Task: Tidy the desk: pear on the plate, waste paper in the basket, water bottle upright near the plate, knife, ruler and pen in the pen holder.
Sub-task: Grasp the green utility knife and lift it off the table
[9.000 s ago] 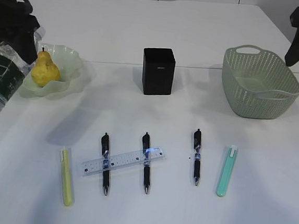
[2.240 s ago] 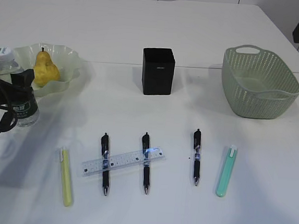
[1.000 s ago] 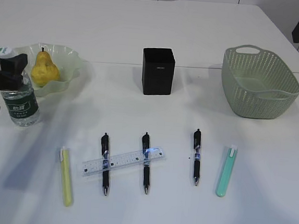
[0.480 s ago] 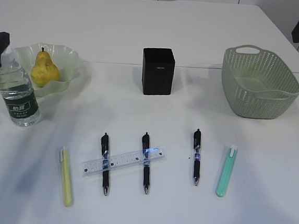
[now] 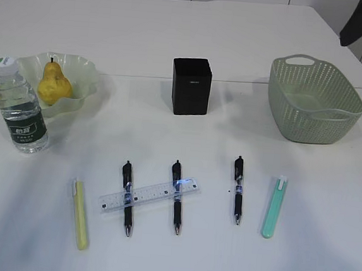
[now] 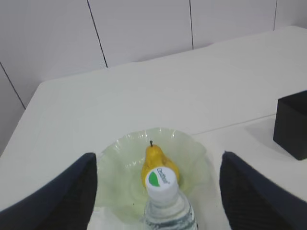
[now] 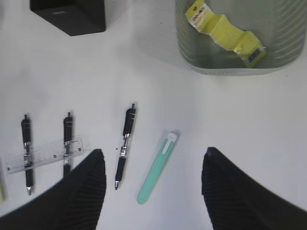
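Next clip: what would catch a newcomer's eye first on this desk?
Probably the yellow pear in the pale green wavy-rimmed dish at far left, with the clear water bottle upright just in front of it. Then the row along the near edge: three black pens, a transparent ruler lying across two of them, and yellow and teal sticks at the ends.

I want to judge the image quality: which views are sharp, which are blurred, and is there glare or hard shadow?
Exterior view: sharp, even light, soft shadows beside the black box and basket. Left wrist view: slightly soft; the bottle cap at the bottom edge is blurred. Right wrist view: the pens are clear, the dark fingers blurred. No strong glare.
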